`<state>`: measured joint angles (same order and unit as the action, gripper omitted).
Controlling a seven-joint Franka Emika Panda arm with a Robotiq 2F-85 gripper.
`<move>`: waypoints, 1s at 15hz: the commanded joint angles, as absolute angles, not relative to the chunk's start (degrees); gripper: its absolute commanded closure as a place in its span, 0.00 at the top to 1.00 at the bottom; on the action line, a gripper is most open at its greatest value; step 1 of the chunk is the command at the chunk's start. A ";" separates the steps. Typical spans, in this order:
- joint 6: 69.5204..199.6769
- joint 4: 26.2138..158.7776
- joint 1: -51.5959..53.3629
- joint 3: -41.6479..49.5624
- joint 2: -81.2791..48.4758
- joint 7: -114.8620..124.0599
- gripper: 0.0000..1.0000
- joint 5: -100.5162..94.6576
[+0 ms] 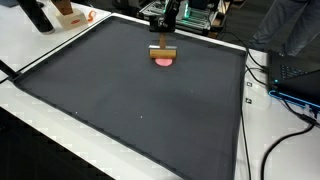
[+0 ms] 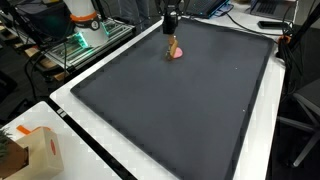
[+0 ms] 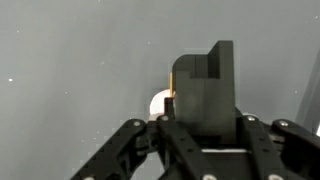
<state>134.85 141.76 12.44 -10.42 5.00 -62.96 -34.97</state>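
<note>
Wrist view: the fingers (image 3: 205, 100) rise from 6 o'clock as one dark stepped block with no gap showing between them, though they are only part-closed. They most likely pinch a tan bar. At the block's 9 o'clock side a thin orange-tan edge and a pale round patch peek out. The rest is hidden behind the block.

In an exterior view the gripper (image 1: 164, 42) hangs over the 12 o'clock end of the dark mat (image 1: 130, 110) on the white table (image 1: 60, 140). A tan bar (image 1: 163, 50) sits right at its tips, long axis running 9 to 3 o'clock across the picture. A pink disc (image 1: 164, 61) lies flat on the mat just at the bar's 6 o'clock side, touching or nearly so.

In an exterior view from another angle, the gripper (image 2: 171, 30) stands above the same pair, the tan bar (image 2: 174, 44) leaning up toward 11 o'clock from the pink disc (image 2: 177, 53).

Cables (image 1: 270, 90) trail at 3 o'clock, and a cardboard box (image 2: 40, 150) sits well apart.
</note>
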 commanded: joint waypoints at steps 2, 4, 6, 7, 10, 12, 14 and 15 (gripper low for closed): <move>141.41 144.50 12.20 -10.80 1.18 -62.16 0.23 -39.05; 142.26 144.78 12.27 -10.96 0.36 -61.91 0.23 -41.18; 142.88 144.86 12.25 -11.08 -0.43 -61.40 0.23 -42.61; 143.44 144.87 12.23 -11.06 -0.79 -61.34 0.23 -43.00; 145.61 144.73 12.07 -10.84 -1.70 -60.75 0.23 -43.54; 146.19 144.54 11.91 -10.77 -2.25 -60.29 0.23 -44.00; 146.83 144.36 11.80 -10.69 -2.68 -60.06 0.23 -44.28; 147.23 144.26 11.73 -10.64 -2.87 -59.86 0.23 -44.52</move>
<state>138.94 143.38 12.51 -11.20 4.77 -63.22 -42.63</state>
